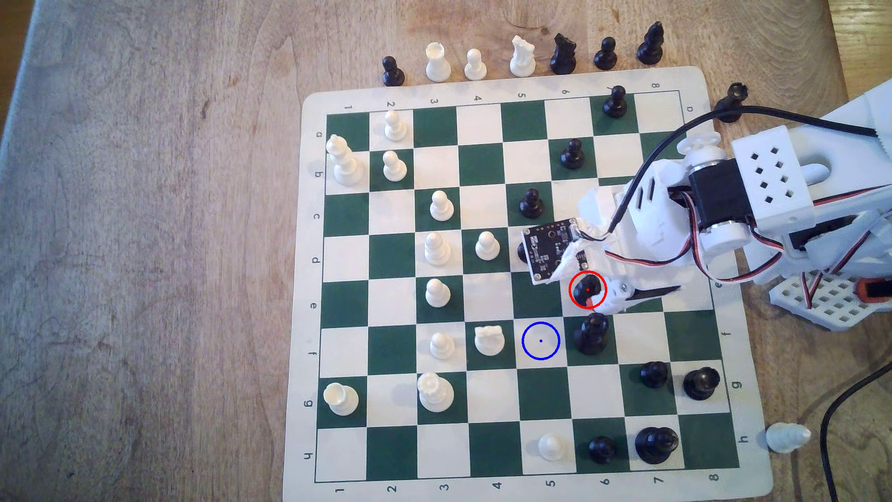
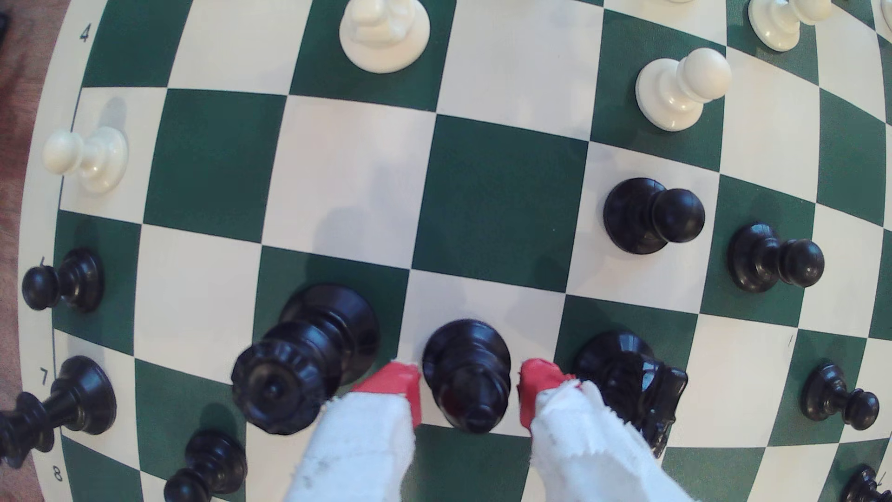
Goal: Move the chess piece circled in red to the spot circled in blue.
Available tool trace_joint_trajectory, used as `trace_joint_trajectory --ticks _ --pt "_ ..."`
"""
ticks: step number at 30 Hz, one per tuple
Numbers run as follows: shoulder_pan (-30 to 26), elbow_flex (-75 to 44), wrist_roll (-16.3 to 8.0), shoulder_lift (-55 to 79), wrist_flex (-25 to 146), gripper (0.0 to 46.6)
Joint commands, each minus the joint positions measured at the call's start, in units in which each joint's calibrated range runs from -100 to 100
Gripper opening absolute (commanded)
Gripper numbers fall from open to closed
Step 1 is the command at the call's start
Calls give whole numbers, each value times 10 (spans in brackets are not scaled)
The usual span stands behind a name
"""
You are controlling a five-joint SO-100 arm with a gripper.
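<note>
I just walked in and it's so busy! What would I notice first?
Probably the red ring on the chessboard, around a black pawn. The robot's pincer has a red-tipped finger on each side of it. Nearby, a blue ring marks a white square beside a tall black crowned piece.

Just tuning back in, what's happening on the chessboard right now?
The arm's tool is down over the red-circled black pawn, its red-tipped fingers on either side of the piece with small gaps showing, so it looks open and not yet clamped. The pawn stands on its cream square, between a tall black crowned piece and a black knight. The blue-circled spot is vacant, diagonally next to the pawn's square.
</note>
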Motion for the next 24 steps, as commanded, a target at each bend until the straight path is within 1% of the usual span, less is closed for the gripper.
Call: trace_joint_trajectory --ticks 1,11,15,16,21,24 --pt "5 -26 4 -2 -2 80" --pt "3 -26 4 -16 9 42" --pt "8 -27 4 -55 35 9" --pt "10 -30 4 -82 52 4" --pt "16 -50 4 -148 113 3" --pt "20 -77 4 -161 135 3"
